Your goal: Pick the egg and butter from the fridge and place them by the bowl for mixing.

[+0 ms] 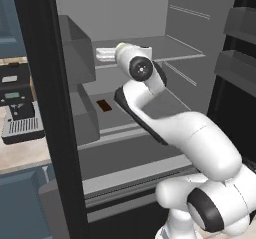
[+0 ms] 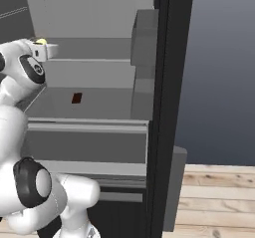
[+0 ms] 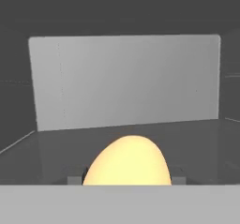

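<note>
Egg [image 3: 127, 161] sits between hand's [image 3: 127, 178] finger tips, hand pinching egg, inside fridge [image 1: 200, 28] above upper shelf [image 1: 172, 48]. Dark brown bar [image 1: 103, 105] lies on lower shelf. This bar is the butter. Judgement: egg grasped, not yet carried out; bowl placement and whole butter fetch remain.
</note>
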You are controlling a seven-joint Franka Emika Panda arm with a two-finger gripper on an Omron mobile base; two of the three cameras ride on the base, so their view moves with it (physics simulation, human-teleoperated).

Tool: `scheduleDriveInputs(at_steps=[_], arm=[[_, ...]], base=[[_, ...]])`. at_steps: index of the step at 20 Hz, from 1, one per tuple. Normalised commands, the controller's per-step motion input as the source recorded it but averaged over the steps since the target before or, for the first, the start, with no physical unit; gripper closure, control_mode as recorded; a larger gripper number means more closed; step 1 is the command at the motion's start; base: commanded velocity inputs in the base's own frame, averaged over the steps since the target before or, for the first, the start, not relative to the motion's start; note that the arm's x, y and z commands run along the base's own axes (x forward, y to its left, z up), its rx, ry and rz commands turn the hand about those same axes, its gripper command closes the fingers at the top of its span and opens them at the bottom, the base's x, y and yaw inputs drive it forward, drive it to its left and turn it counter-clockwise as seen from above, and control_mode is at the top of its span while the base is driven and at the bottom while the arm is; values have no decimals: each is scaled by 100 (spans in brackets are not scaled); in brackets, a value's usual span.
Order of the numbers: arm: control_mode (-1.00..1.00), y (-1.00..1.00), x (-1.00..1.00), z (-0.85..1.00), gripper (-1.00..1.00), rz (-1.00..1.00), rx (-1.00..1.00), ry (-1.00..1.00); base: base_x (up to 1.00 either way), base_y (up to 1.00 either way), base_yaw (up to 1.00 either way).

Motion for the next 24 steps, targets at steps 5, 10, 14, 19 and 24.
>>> scheduleDriveInputs(at_steps=[5,10,14,19,24], arm=[[-100,-20,-100,3,100,-3,0,27],[-100,-10,-100,-18,100,-4,0,48],[-100,-3,-100,-99,100,0,-1,35],[-100,-47,-92,-91,100,-1,0,7],[-100,-40,-33,-36,100,0,-3,-15]], base=[[0,0,0],[0,0,0],[0,0,0],[0,0,0],[0,0,0]])
